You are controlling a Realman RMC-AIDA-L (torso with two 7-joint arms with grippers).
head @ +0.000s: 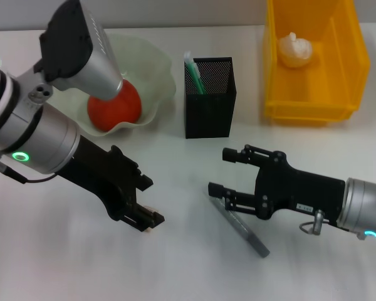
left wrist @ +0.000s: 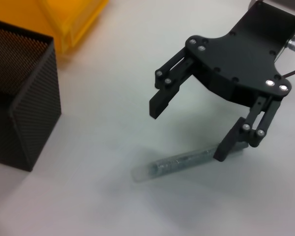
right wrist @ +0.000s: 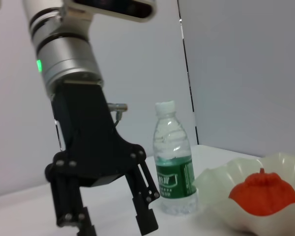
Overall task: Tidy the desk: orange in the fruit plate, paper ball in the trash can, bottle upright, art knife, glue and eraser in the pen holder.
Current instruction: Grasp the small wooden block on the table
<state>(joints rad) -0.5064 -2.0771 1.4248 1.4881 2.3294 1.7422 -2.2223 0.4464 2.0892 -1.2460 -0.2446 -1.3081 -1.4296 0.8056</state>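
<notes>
Smooth white desk (head: 175, 251), glossy yellow plastic trash can (head: 313, 106), black metal-mesh pen holder (head: 210, 113), translucent glassy fruit plate (head: 156, 75).

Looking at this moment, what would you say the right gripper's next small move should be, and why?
Probably lower and close on the art knife. The right gripper hangs open, one finger at the knife's end on the desk, nothing held. The left gripper sits apart, low over the desk.

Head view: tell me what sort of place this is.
Probably an office-style desk set up for robot trials: a plain white tabletop, a black metal-mesh pen holder, and a yellow plastic trash bin.
</notes>
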